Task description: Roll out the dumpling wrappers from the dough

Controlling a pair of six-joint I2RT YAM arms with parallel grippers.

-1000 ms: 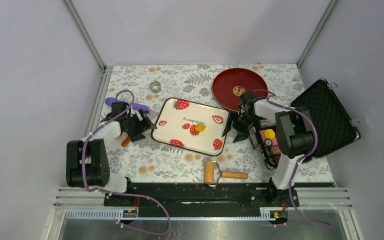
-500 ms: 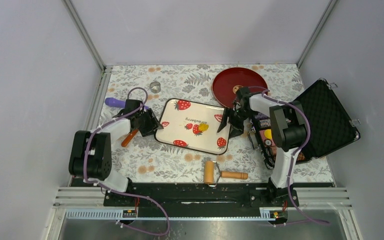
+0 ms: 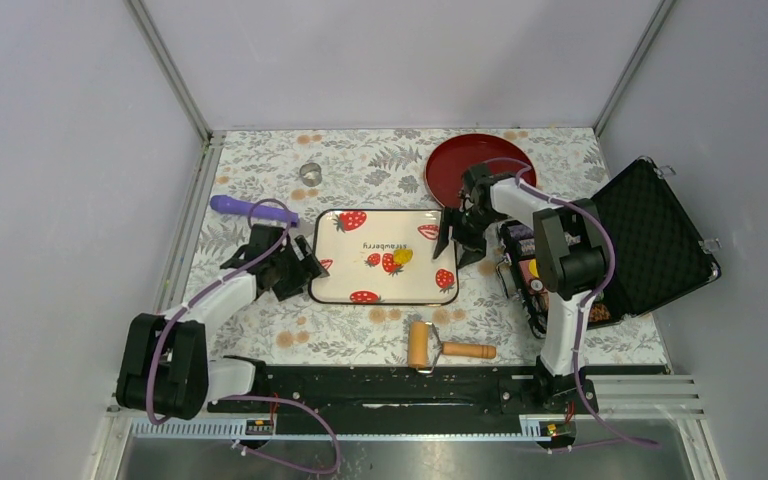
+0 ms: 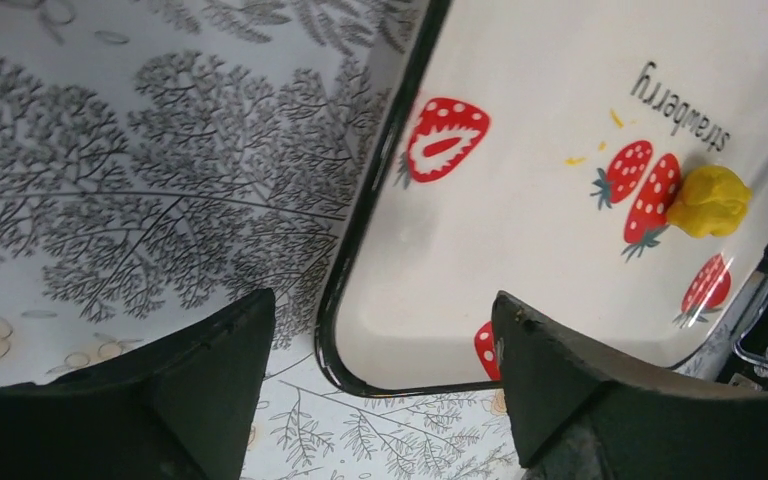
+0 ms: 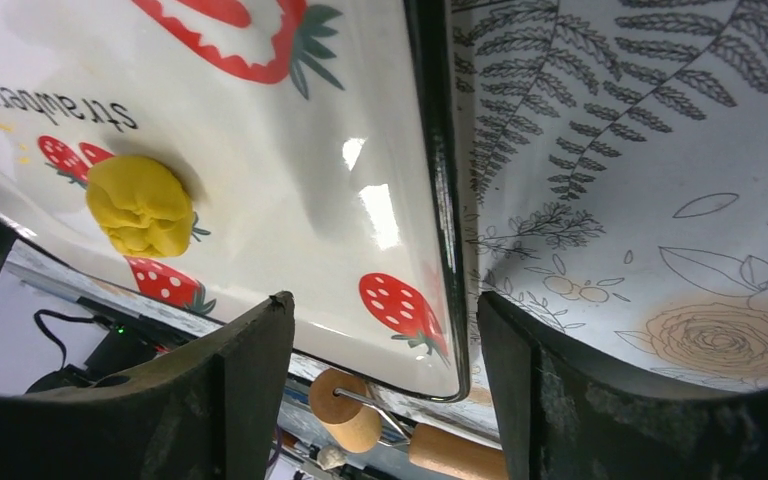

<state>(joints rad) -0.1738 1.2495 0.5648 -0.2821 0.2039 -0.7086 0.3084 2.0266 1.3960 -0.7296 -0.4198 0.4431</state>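
Observation:
The dough [image 3: 402, 256] is a small yellow lump on the white strawberry tray [image 3: 400, 285], right of its middle. It also shows in the left wrist view [image 4: 708, 200] and the right wrist view [image 5: 141, 205]. No dumpling wrappers are in view. My left gripper [image 3: 300, 272] is open, its jaws astride the tray's near left corner [image 4: 380, 340]. My right gripper [image 3: 457, 240] is open, its jaws astride the tray's right rim [image 5: 385, 330]. Both are empty.
A wooden rolling pin [image 3: 442, 349] lies in front of the tray. A red plate [image 3: 480, 170] sits at the back right, a metal ring cutter [image 3: 310, 172] and a purple tool [image 3: 252, 209] at the back left. An open black case [image 3: 650, 235] stands on the right.
The tray has turned from slanted to square with the table's front edge. My left gripper moved nearer along its left side; my right gripper moved left and back at its right rim.

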